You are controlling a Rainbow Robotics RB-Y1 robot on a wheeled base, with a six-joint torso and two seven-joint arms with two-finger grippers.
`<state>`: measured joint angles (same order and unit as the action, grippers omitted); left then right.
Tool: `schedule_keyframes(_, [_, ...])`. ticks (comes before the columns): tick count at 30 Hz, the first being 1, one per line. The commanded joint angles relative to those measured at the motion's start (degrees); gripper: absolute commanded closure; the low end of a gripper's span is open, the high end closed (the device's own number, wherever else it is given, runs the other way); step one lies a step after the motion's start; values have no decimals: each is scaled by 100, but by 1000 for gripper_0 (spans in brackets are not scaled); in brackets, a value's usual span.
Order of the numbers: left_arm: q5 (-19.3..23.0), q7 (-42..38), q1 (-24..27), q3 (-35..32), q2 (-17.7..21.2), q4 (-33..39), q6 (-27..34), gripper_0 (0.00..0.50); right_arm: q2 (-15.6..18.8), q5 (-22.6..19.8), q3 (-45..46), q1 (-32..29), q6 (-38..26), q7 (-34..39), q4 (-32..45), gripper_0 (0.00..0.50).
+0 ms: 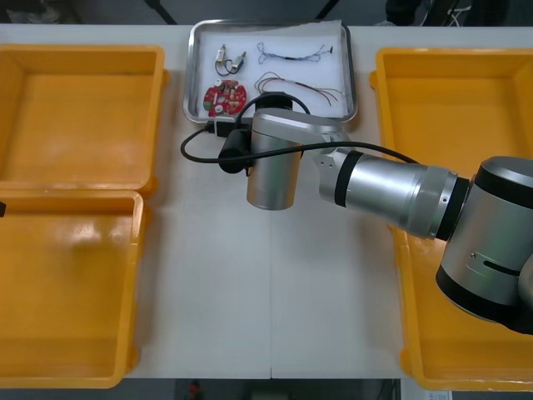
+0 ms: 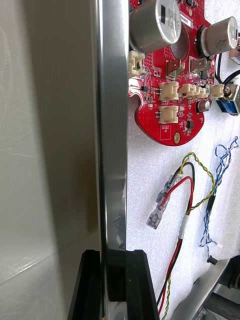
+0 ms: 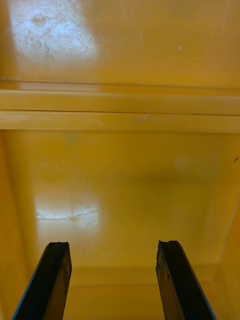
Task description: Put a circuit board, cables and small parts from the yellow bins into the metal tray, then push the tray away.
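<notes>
We see right fingers (image 2: 141, 286) clamped on the rim of the shiny metal tray (image 1: 189, 77) at upper centre, left fingers (image 3: 50, 280) apart over a yellow bin (image 3: 120, 175).

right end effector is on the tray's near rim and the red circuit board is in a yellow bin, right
Not quite. The right end effector is on the near rim of the metal tray, but the red circuit board lies inside the tray, beside the cables, not in a yellow bin; the right wrist view shows it.

The right arm (image 1: 391, 187) hides part of the metal tray's (image 1: 191, 75) near rim from above. The circuit board (image 2: 170, 100) runs off the right wrist view's edge.
</notes>
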<state>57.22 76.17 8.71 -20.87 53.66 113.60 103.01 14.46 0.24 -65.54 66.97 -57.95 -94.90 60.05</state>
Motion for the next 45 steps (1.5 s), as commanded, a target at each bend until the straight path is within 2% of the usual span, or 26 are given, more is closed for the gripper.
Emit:
schedule_keyframes(1, [-53,354,-106,-198,-39,154,-45,0,-128,90,208,326,-32,-64,6,253])
schedule_keyframes(2, [-53,354,-106,-198,-39,154,-45,0,-128,81,226,326,-58,-64,24,176])
schedule_keyframes(3, [-53,354,-106,-198,-39,154,-45,0,-136,90,235,326,-67,-64,33,123])
schedule_keyframes(4, [-53,354,-106,-198,-39,154,-45,0,-136,81,279,317,-120,-90,59,27])
schedule_keyframes(5, [-53,354,-106,-198,-39,154,-45,0,-145,81,305,317,-164,-90,77,0])
schedule_keyframes(12, [-53,354,-106,-198,-39,154,-45,0,-154,-147,780,150,-902,-222,718,0])
schedule_keyframes(18, [-53,354,-106,-198,-39,154,-45,0,-66,-156,1289,-360,-1816,-275,1870,0])
schedule_keyframes(24, [-53,354,-106,-198,-39,154,-45,0,-40,-165,1685,-799,-2888,-231,2959,0])
schedule_keyframes(28, [-53,354,-106,-198,-39,154,-45,0,-22,-297,2098,-1186,-3838,-231,3821,0])
schedule_keyframes(34, [-53,354,-106,-198,-39,154,-45,0,215,-305,2660,-1722,-5086,-239,5122,0])
schedule_keyframes(45, [-53,354,-106,-198,-39,154,-45,0,540,-314,4128,-2821,-5205,-239,6871,0])
